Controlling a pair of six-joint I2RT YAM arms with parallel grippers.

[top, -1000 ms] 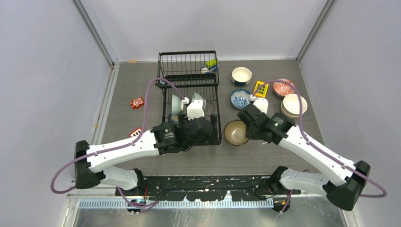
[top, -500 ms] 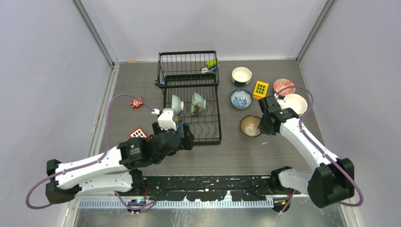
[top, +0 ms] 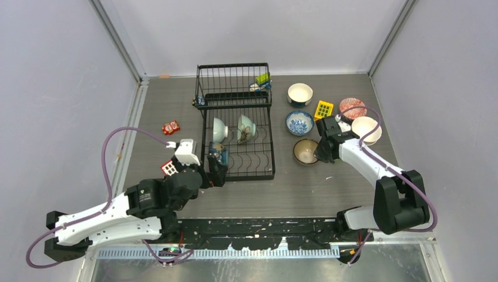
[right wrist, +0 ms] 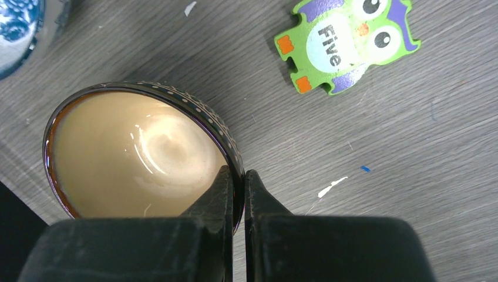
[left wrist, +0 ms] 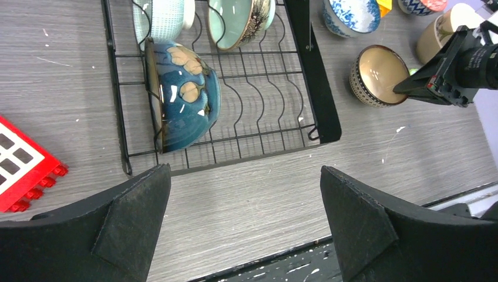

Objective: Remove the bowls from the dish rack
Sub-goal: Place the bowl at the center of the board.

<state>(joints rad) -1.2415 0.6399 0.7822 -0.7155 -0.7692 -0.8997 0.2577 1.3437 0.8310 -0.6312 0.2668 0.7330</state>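
The black wire dish rack [top: 265, 165] stands mid-table. In it a blue flowered bowl [left wrist: 185, 100] stands on edge, with a pale ribbed bowl [left wrist: 164, 17] and a teal bowl [left wrist: 238, 20] behind it. My left gripper [left wrist: 242, 170] hangs open and empty over the table, just in front of the rack's near edge [left wrist: 317, 88]. My right gripper [right wrist: 238, 173] is shut on the rim of a brown bowl [right wrist: 135, 155] with a cream inside. That bowl [top: 306, 151] is low at the table, right of the rack.
Right of the rack are a white bowl [top: 300, 93], a blue-and-white bowl [top: 299, 122], a red-patterned bowl [top: 352, 107] and a cream bowl [top: 366, 129]. A yellow block [top: 323, 110], red blocks [top: 170, 127] and a green owl piece [right wrist: 346, 41] lie about.
My left arm has drawn back from the rack toward the near left, still open. My right arm has carried the brown bowl right and away from me, then slightly back left.
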